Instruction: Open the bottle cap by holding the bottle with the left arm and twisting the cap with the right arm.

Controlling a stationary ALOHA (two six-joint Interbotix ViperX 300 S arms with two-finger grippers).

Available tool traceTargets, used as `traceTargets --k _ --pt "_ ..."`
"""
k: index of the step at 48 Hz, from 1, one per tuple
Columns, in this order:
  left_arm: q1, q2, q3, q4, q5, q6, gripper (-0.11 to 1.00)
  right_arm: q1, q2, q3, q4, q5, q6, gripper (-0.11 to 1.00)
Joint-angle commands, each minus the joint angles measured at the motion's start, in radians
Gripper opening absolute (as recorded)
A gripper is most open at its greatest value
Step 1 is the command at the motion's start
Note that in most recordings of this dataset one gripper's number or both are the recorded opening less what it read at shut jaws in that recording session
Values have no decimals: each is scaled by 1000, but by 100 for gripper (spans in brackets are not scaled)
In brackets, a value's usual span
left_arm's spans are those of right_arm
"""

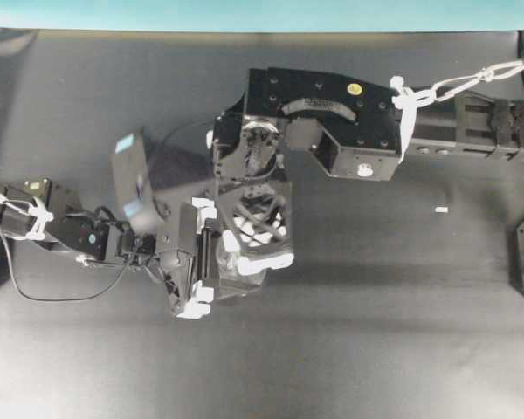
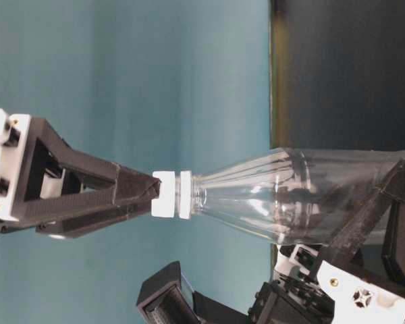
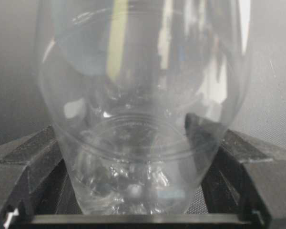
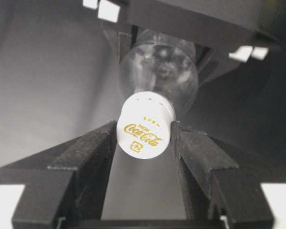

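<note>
While the right gripper (image 4: 144, 138) is clamped on the white Coca-Cola bottle cap (image 4: 144, 131), only its fingertips bear on the cap's sides, so a twist could slip without loosening the thread. Should the left gripper (image 3: 133, 157) hold too lightly, the clear bottle (image 3: 143, 109) may rotate with the cap. That gripper stands wide, closed around the lower body, one finger on each flank. The bottle stands upright, its cap seated between the right fingers (image 4: 93, 148), touching both.
</note>
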Motion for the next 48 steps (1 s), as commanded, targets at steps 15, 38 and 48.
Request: traceTargets --k 15,38,48 --pt "-5 6 -3 3 3 -8 82 55 -18 18 -78 -61 -288 38" --pt "-15 8 -6 3 3 -9 82 61 -37 20 -109 -52 -221 38" --pt "-17 6 -2 3 3 -9 82 67 -48 25 -109 -58 -213 38"
